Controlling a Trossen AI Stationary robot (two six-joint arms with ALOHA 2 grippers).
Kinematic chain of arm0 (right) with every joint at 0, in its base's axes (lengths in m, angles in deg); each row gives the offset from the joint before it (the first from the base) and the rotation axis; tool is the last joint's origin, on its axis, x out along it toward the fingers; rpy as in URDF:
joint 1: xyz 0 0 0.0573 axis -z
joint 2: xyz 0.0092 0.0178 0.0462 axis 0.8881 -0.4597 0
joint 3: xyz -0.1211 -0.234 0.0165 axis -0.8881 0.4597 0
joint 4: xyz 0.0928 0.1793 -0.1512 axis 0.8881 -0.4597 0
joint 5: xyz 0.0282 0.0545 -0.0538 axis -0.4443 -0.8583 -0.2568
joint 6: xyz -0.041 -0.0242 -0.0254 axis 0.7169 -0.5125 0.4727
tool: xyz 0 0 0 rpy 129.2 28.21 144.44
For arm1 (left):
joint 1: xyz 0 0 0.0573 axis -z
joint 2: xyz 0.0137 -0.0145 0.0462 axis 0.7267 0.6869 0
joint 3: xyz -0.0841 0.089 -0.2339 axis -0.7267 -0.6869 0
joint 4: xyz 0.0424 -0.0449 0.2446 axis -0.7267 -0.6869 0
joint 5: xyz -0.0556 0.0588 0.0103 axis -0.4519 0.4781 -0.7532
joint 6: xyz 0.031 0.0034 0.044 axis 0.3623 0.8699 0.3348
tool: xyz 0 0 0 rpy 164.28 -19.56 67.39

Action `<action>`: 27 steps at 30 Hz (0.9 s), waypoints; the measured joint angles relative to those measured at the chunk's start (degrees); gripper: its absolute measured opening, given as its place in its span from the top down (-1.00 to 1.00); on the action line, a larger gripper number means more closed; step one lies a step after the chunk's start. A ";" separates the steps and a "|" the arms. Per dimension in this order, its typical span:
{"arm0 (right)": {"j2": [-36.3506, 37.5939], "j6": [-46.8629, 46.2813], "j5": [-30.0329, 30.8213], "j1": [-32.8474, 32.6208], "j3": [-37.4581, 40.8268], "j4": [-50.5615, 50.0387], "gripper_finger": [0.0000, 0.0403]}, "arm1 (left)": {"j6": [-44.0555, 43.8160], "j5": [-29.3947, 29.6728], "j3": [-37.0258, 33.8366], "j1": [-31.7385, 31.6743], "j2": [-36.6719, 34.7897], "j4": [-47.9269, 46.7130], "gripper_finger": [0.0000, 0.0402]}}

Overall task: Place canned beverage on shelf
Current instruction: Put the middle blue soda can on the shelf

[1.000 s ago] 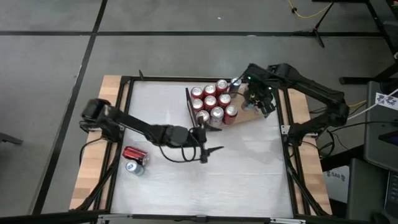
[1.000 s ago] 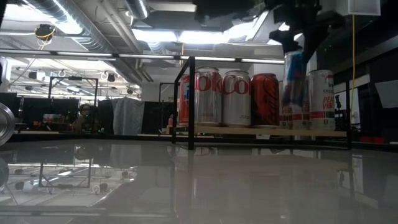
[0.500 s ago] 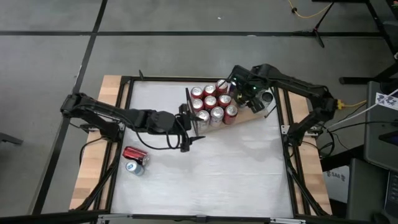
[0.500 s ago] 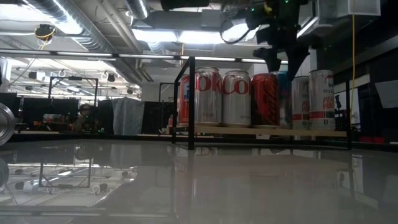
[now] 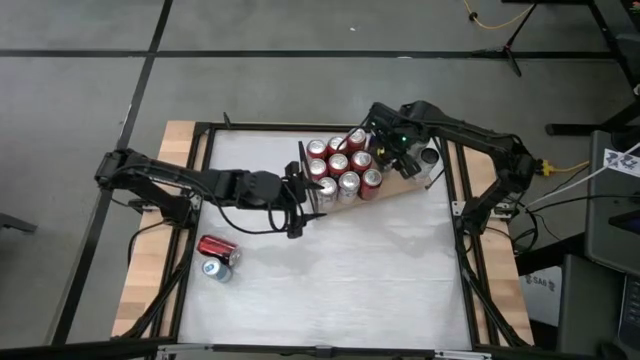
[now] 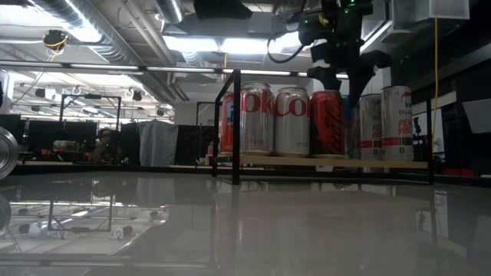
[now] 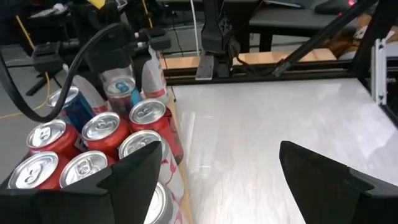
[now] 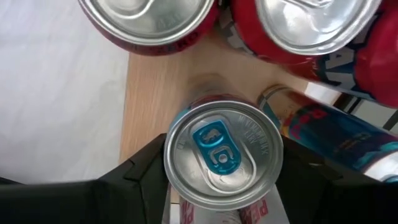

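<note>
Canned beverage [image 8: 222,152], blue tab, upright on the shelf [image 5: 392,186] at the can cluster's far-right edge, near table's far edge. Right gripper [image 5: 397,150] fingers clamp its sides. Left gripper [image 5: 300,205] fingers spread, holding nothing, beside shelf's rail.

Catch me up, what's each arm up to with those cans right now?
The right gripper holds a can with a blue tab upright over the wooden shelf, next to the cans already standing there. The left gripper, fingers apart and holding nothing, sits beside the shelf's dark rail. Two more cans sit, one on its side and one upright, on the table near the left arm's base.
</note>
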 joint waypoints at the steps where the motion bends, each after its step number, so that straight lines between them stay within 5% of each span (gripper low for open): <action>1: 0.00 0.00 -0.09 0.03 0.00 0.23 -0.12 | 0.00 -0.14 0.00 0.02 -0.06 0.09 -0.59; 27: -0.15 -0.09 -0.02 -0.01 0.13 4.22 -0.12 | 0.00 -0.16 0.00 0.04 -0.04 0.17 -0.59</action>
